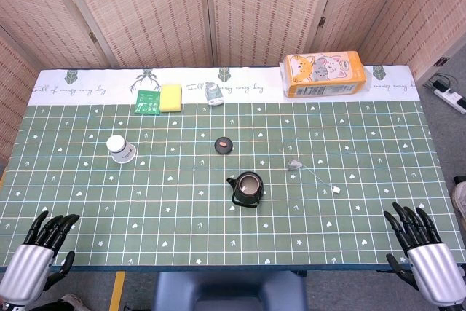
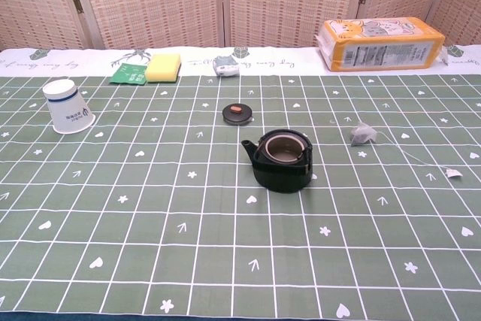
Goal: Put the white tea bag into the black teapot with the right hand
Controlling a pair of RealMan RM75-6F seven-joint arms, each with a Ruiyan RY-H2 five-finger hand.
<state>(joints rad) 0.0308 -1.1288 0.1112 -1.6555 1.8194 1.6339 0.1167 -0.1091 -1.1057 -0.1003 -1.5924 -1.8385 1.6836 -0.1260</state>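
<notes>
One cat-printed orange pack [image 1: 324,75]

The desk [image 1: 182,209] wears a green cloth gridded in white, dotted with white hearts, stars and arrows — its twelve o'clock edge a white band. The teapot [image 2: 282,160] is black, its lid [image 2: 236,113] black with a reddish knob. The tea bag [image 2: 363,134] is greyish-white. The sponge [image 2: 163,67] is yellow; the carton [image 2: 379,43] orange with cartoon cats.
</notes>
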